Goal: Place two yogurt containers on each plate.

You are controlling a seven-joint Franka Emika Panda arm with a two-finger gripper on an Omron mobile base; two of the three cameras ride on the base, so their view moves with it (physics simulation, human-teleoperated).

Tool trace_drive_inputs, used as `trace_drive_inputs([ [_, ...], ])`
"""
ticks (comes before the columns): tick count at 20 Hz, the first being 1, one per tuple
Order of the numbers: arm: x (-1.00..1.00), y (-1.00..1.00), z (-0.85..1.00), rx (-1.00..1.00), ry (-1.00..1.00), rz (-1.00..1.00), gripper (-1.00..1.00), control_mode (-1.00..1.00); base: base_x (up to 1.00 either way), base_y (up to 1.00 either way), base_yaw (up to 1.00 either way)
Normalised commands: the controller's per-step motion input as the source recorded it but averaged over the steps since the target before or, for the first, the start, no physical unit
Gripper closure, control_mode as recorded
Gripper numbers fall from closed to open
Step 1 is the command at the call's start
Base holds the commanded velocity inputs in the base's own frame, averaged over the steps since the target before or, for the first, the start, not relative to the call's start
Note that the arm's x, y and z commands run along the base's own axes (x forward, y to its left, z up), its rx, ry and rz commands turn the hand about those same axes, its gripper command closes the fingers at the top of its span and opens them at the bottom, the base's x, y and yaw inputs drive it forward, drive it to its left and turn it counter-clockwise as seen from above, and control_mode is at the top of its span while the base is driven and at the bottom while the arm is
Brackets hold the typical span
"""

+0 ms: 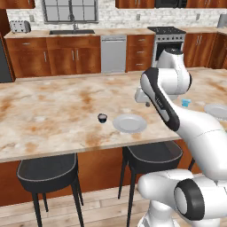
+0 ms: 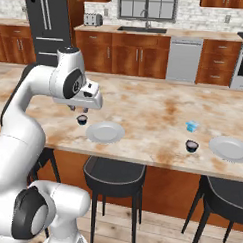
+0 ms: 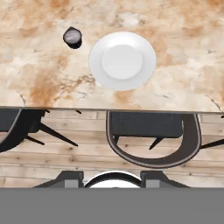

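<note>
My gripper [image 3: 116, 181] hangs above the counter's front edge, holding nothing. From the right base view the gripper [image 2: 74, 108] is just left of and above a plate [image 2: 105, 132]. That plate [image 3: 122, 60] carries nothing, and a dark yogurt container [image 3: 72, 37] stands on the counter beside it. Further right are the light blue container [image 2: 192, 126], a dark one [image 2: 192, 145] and the second plate [image 2: 228, 148], also bare.
Three black stools [image 3: 151, 131] stand under the counter's front edge [image 2: 141, 162]. The arm's white links [image 1: 168, 84] hide part of the right-hand plate [image 1: 217, 111] in the left base view. Cabinets, a sink and a stove line the far wall.
</note>
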Motion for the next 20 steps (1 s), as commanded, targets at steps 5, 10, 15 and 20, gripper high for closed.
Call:
trace_drive_inputs([
  [5,0.09,0.52,-0.14,-0.03,0.00,-0.10,-1.00,-1.00,0.00,0.00,0.00],
  [10,0.85,0.95,-0.94,0.06,0.00,-0.10,-1.00,-1.00,0.00,0.00,0.00],
  [15,0.92,0.45,-0.08,0.05,0.00,-0.01,-1.00,-1.00,0.00,0.00,0.00],
  [20,0.81,0.02,0.09,0.03,0.01,0.00,-1.00,-1.00,0.00,0.00,0.00],
])
